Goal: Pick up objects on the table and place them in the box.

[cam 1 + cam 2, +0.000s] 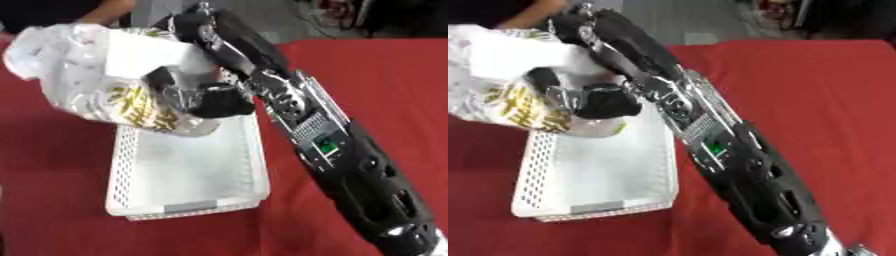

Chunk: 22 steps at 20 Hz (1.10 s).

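A white perforated plastic box [245, 192] stands on the red table, its long side running away from me. My right arm crosses the view from the lower right, and my right hand [203, 97] is shut on a large crinkled clear-and-white bag [96, 75] with yellow print. The bag hangs tilted over the far end of the box, its lower part still above the rim. Part of the hand is hidden behind the bag. My left hand shows in neither view.
The red tablecloth [367, 80] spreads to the right and left of the box. A person's arm [109, 12] shows at the far edge, behind the bag. Grey floor lies beyond the table.
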{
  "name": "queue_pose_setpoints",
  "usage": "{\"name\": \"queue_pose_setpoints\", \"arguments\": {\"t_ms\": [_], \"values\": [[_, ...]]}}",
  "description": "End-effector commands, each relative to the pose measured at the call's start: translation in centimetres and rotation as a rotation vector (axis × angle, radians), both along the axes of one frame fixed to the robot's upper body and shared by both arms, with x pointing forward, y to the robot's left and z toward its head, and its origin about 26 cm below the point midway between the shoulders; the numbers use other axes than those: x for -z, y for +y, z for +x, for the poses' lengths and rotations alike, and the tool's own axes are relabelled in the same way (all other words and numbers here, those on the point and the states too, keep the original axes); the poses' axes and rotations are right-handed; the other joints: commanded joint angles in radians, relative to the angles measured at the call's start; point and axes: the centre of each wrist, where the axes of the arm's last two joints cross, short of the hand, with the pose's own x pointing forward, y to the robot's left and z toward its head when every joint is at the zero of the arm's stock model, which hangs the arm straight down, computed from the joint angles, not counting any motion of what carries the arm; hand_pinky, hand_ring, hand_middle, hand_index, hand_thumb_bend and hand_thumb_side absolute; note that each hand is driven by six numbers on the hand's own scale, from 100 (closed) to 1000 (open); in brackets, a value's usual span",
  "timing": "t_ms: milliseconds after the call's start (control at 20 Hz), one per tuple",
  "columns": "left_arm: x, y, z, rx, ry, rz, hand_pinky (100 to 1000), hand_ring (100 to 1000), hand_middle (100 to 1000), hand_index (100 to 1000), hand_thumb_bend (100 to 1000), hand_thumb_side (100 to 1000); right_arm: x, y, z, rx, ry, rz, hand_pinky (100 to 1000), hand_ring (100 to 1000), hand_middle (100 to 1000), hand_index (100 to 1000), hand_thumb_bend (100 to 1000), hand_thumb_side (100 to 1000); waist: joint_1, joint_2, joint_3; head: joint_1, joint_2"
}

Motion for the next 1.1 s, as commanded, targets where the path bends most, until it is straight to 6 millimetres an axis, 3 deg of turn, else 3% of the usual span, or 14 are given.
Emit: {"name": "queue_pose_setpoints", "arguments": {"t_ms": [50,100,150,200,350,450,500,550,600,650,700,750,800,1100], "values": [[-0.8,-0.1,-0.2,0.009,-0.023,0.014,748,761,708,723,337,905,0.4,0.0,0.4,-0.029,0.005,-0.024,100,377,350,476,100,287,0.002,-0.015,0.002,-0.007,-0.001],[-0.8,-0.1,-0.2,0.008,-0.023,0.014,749,761,708,723,336,906,0.8,-0.2,0.7,-0.028,0.014,-0.035,100,400,380,492,100,402,0.002,-0.015,0.002,-0.007,-0.001],[-0.8,-0.1,-0.2,0.008,-0.022,0.014,749,761,708,723,336,906,1.1,-0.3,0.9,-0.028,0.020,-0.044,100,405,386,498,100,413,0.002,-0.014,0.002,-0.007,-0.001],[-0.8,-0.1,-0.2,0.008,-0.022,0.013,749,762,708,723,335,906,1.4,-0.4,1.1,-0.028,0.023,-0.055,100,449,443,557,100,504,0.002,-0.014,0.002,-0.006,-0.001],[-0.8,-0.1,-0.2,0.007,-0.021,0.013,749,762,708,722,335,907,2.1,-0.7,1.5,-0.027,0.027,-0.085,100,513,523,641,100,603,0.002,-0.013,0.002,-0.006,-0.002],[-0.8,-0.1,-0.2,0.006,-0.020,0.012,749,763,708,722,335,908,2.7,-1.0,1.9,-0.021,0.030,-0.122,156,610,637,734,134,680,0.002,-0.013,0.001,-0.006,-0.003],[-0.7,-0.1,-0.2,0.005,-0.019,0.012,750,763,708,722,334,908,3.0,-1.2,2.1,-0.017,0.032,-0.150,276,703,744,827,381,731,0.002,-0.013,0.001,-0.006,-0.003],[-0.7,-0.1,-0.2,0.005,-0.019,0.012,750,763,708,722,334,908,3.3,-1.4,2.3,-0.015,0.033,-0.178,260,693,735,816,353,726,0.002,-0.013,0.001,-0.006,-0.003],[-0.7,-0.1,-0.2,0.004,-0.019,0.011,750,763,708,722,335,908,3.5,-1.6,2.5,-0.009,0.036,-0.204,436,787,836,934,628,753,0.002,-0.013,0.000,-0.006,-0.004],[-0.7,-0.1,-0.2,0.003,-0.019,0.011,750,763,709,722,335,908,3.8,-1.9,2.7,-0.002,0.039,-0.231,518,825,878,980,723,770,0.002,-0.013,0.000,-0.006,-0.004],[-0.7,-0.1,-0.2,0.002,-0.019,0.010,750,763,708,722,335,908,4.0,-2.2,2.9,0.007,0.043,-0.250,568,849,901,1000,742,788,0.002,-0.013,-0.001,-0.005,-0.005],[-0.7,-0.1,-0.2,0.002,-0.019,0.010,750,763,708,722,335,908,4.1,-2.4,3.1,0.012,0.045,-0.259,436,787,836,934,628,753,0.002,-0.013,-0.001,-0.005,-0.005],[-0.7,-0.1,-0.2,0.001,-0.019,0.010,750,763,709,722,335,908,4.2,-2.5,3.2,0.015,0.045,-0.263,646,892,942,1000,775,814,0.002,-0.013,-0.001,-0.005,-0.006],[-0.7,0.0,-0.2,-0.002,-0.017,0.007,750,763,709,722,335,909,5.0,-4.0,4.0,0.108,0.074,-0.229,690,926,982,1000,787,824,0.003,-0.013,-0.005,-0.003,-0.007]]}}
